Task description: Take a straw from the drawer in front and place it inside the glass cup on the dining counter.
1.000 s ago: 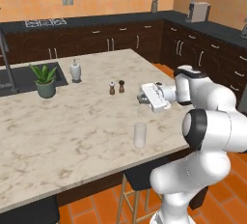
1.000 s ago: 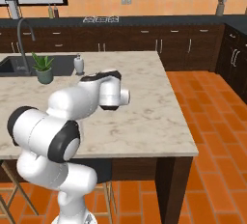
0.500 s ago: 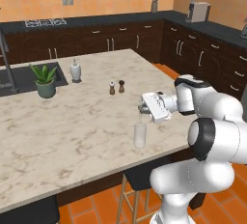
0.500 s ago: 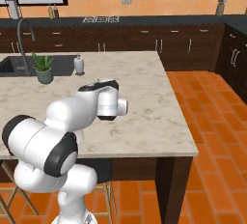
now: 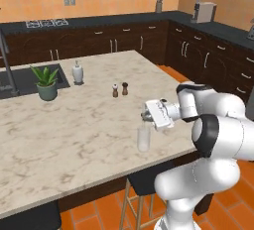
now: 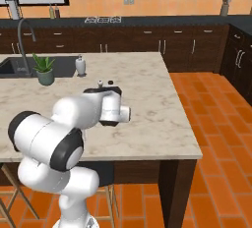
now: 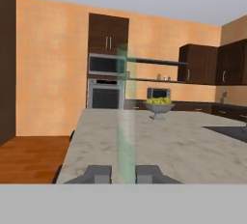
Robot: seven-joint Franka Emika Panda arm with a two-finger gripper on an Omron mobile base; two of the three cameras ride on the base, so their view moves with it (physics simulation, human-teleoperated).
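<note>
While fingers (image 7: 123,174) pinch, straw (image 7: 125,121) rises between them, above glass cup (image 5: 143,138).

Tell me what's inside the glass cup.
The glass cup on the dining counter looks clear right through, with nothing visible inside it. The gripper hangs just above its rim; a straw between the fingers is too thin to make out from the base.

both base views overlook the dining counter (image 5: 74,130); hand view skims it.
</note>
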